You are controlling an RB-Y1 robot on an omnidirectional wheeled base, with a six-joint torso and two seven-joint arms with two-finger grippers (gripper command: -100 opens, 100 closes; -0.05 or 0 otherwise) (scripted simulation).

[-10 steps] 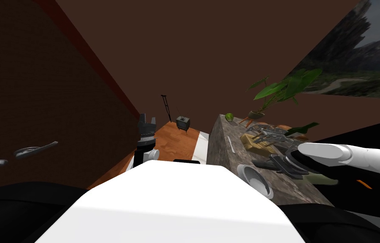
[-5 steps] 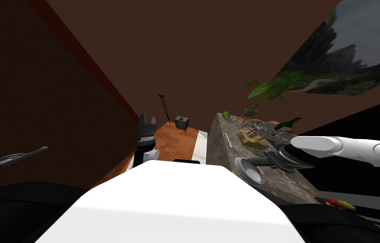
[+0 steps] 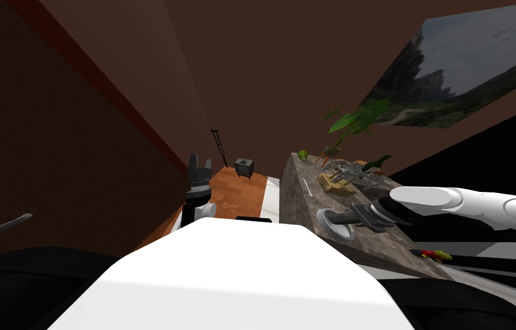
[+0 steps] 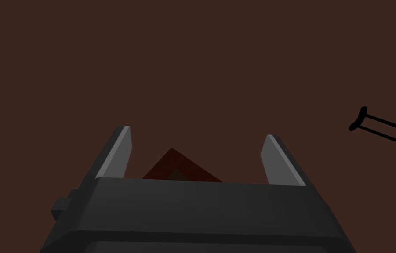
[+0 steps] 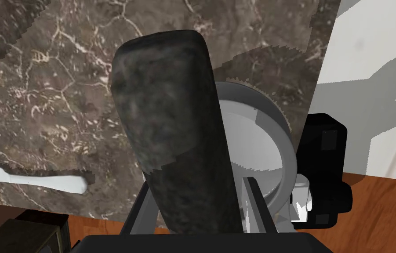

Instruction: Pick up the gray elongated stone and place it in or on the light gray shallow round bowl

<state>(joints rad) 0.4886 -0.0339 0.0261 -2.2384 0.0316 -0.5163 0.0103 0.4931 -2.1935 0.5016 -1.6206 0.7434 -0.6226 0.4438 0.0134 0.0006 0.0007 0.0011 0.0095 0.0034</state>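
Note:
My right gripper is shut on the dark grey elongated stone, which juts out past the fingers. Just beyond and beneath the stone lies the light grey shallow round bowl, near the edge of the brown marble counter. In the head view the right gripper holds the stone over the bowl's right side, close to the counter's near end. My left gripper is raised off to the left, and its wrist view shows the left gripper open with nothing in it.
A white utensil lies on the counter beside the stone. Further along stand a tan box, a wire rack, a potted plant and a green ball. A small TV stands on the orange floor. A black area lies to the right.
My view has swung, so the counter and bowl sit further left and the wall hooks slide off to the left. The right gripper has brought the stone over the bowl.

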